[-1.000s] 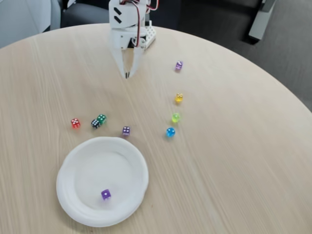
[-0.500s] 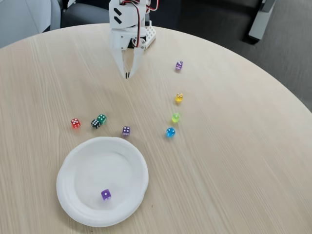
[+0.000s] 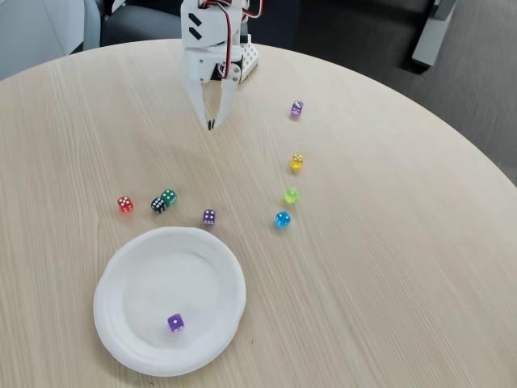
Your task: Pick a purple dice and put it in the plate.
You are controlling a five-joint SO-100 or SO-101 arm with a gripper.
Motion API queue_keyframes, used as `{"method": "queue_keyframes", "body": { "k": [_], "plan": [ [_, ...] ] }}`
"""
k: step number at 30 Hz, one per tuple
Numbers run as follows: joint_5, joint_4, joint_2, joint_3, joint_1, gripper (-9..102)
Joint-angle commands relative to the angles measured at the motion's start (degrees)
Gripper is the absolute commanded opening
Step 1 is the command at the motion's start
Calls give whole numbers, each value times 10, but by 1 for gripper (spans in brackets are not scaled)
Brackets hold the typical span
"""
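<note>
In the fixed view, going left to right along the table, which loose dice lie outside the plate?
Small translucent red die → dark die touching a green die → dark purple die → blue die. The lime, lilac and yellow dice stack almost vertically, so their order is unclear.

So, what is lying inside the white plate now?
One purple dice lies inside the plate, just in front of its middle, white pips facing up. The rest of the plate is bare. What is under the plate is covered.

Office or meeting room, round pale wood-grain table (image 3: 388,267), dark carpet (image 3: 477,89) beyond, far chair base (image 3: 428,36)
</note>
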Motion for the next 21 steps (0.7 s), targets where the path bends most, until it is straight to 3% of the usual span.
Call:
{"method": "queue_keyframes", "body": {
  "k": [1,21],
  "plan": [
    [4,-6,3,-3,4,1],
    [5,-6,3,-3,0,1]
  ]
}}
